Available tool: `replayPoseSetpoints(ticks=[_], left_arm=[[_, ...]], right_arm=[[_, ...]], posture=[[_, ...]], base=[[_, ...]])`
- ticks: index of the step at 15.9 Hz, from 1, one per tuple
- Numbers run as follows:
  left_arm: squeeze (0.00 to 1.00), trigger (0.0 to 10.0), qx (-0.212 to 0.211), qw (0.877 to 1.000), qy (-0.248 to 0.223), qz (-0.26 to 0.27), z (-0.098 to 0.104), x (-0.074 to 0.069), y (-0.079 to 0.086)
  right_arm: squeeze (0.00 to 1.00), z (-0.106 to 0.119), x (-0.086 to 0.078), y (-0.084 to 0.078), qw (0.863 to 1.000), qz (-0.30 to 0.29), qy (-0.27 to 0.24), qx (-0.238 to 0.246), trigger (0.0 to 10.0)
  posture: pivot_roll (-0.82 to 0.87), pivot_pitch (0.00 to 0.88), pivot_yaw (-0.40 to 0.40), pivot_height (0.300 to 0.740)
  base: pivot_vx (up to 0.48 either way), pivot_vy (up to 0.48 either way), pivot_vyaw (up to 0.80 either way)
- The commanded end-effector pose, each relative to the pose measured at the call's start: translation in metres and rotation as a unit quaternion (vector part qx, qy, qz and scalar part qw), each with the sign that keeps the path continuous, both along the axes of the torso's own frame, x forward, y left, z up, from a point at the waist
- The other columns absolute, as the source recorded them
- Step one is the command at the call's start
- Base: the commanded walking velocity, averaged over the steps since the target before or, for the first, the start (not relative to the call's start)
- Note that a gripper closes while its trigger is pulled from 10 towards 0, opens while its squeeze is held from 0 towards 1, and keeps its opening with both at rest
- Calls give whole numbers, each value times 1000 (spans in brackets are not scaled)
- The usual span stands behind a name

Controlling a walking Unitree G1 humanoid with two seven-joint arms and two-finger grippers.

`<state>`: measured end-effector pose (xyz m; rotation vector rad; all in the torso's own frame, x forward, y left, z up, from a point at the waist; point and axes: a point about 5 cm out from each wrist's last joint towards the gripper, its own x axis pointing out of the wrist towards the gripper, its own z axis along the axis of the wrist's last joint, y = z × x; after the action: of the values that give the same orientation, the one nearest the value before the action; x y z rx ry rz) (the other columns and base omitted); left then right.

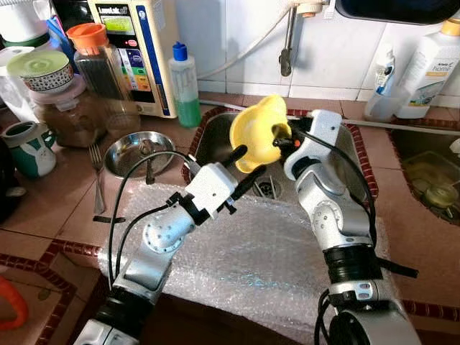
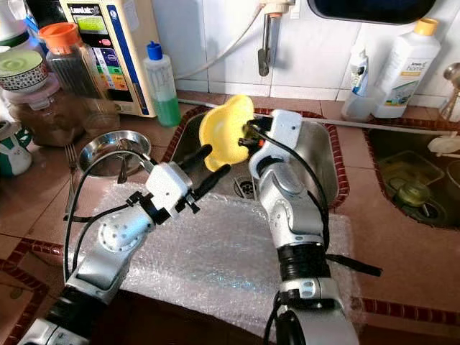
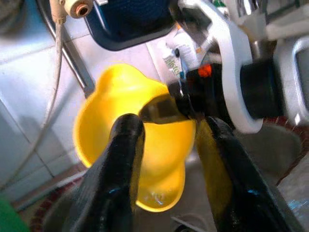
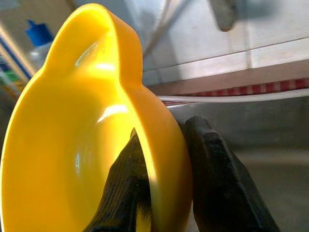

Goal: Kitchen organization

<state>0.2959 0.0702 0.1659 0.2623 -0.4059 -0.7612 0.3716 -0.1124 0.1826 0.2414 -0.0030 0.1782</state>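
Yellow bowl [image 1: 260, 134] held tilted above the sink [image 1: 346, 144], its rim pinched between the fingers of the right gripper [image 4: 159, 193]. Left gripper [image 1: 242, 169] spread apart, fingertips in front of the bowl's open side, not gripping. Judgement: bowl lifted but not yet placed. Steel dish [image 1: 136, 153], fork [image 1: 98, 180] and jars [image 1: 68, 108] on the counter remain unsorted.

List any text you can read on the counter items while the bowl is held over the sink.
"home": on the label of the white bottle at the right.
Appliance top panel: a brand word, too blurred to read.
Its coloured stickers: too small.
Green soap bottle: no readable text.
Small tube by the white bottle: print too small.
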Motion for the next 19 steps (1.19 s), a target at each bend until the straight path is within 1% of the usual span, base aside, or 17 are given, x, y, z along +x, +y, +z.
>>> replayPoseSetpoints(ticks=[1, 2, 4, 5, 6, 7, 8, 9, 10, 11, 12, 13, 14, 16, 17, 18, 19], left_arm=[[1000, 10000, -9, 1000, 21, 5, -1, -1, 6], [1000, 10000, -9, 1000, 28, 7, -3, -3, 9], [1000, 10000, -16, 998, 61, 17, -10, -9, 17], [1000, 10000, -17, 997, 69, 20, -12, -10, 19], [1000, 10000, -24, 995, 97, 27, -15, -13, 23], [1000, 10000, -27, 993, 109, 30, -17, -14, 25], [1000, 10000, -30, 991, 125, 35, -19, -16, 27], [1000, 10000, -29, 990, 130, 39, -20, -17, 28], [1000, 10000, -38, 990, 123, 58, -19, -18, 30], [1000, 10000, -43, 989, 127, 62, -19, -19, 31], [1000, 10000, -39, 989, 127, 58, -18, -20, 31], [1000, 10000, -36, 989, 128, 58, -18, -20, 31], [1000, 10000, -32, 989, 131, 59, -18, -20, 32], [1000, 10000, -28, 989, 134, 63, -16, -20, 33], [1000, 10000, -27, 989, 134, 64, -16, -19, 33], [1000, 10000, -25, 989, 133, 67, -15, -18, 33], [1000, 10000, -23, 989, 133, 68, -15, -18, 33]], right_arm=[[0, 3, 6, -1, 999, -13, -20, -46, 0], [0, 0, 9, -3, 996, -18, -25, -84, 0], [0, -7, 16, -9, 987, -28, -30, -155, 0], [0, -8, 18, -12, 983, -31, -31, -176, 0], [0, -11, 22, -20, 974, -39, -32, -220, 0], [0, -15, 23, -23, 970, -42, -27, -237, 0], [0, -22, 25, -32, 960, -47, -13, -275, 0], [0, -26, 25, -36, 960, -44, 0, -276, 0], [0, -33, 24, -42, 949, -41, 13, -312, 0], [0, -36, 23, -45, 944, -41, 20, -326, 0], [0, -40, 22, -52, 934, -44, 30, -355, 0], [0, -42, 22, -54, 931, -43, 38, -361, 0], [0, -48, 20, -56, 925, -30, 52, -376, 0], [0, -57, 17, -59, 916, -14, 73, -393, 0], [0, -60, 16, -60, 915, -12, 82, -396, 0], [0, -68, 13, -62, 911, -5, 103, -399, 0], [0, -73, 11, -63, 911, 2, 116, -396, 0]], posture=[[57, 22, 79, 740], [67, 25, 80, 740], [72, 27, 72, 740], [77, 28, 68, 740], [83, 29, 62, 740], [86, 30, 60, 740], [95, 30, 55, 740], [95, 30, 55, 740], [100, 31, 56, 740], [108, 32, 58, 740], [112, 34, 61, 740], [112, 34, 61, 740], [115, 34, 65, 740], [117, 32, 67, 740], [116, 29, 72, 740], [117, 28, 72, 740], [117, 27, 71, 740]], base=[[0, 0, 0], [0, 0, 0], [0, 0, 0], [0, 0, 0], [0, 0, 0], [0, 0, 0], [0, 0, 0], [0, 0, 0], [0, 0, 0], [0, 0, 0], [0, 0, 0], [0, 0, 0], [0, 0, 0], [0, 0, 0], [0, 0, 0], [0, 0, 0], [0, 0, 0]])
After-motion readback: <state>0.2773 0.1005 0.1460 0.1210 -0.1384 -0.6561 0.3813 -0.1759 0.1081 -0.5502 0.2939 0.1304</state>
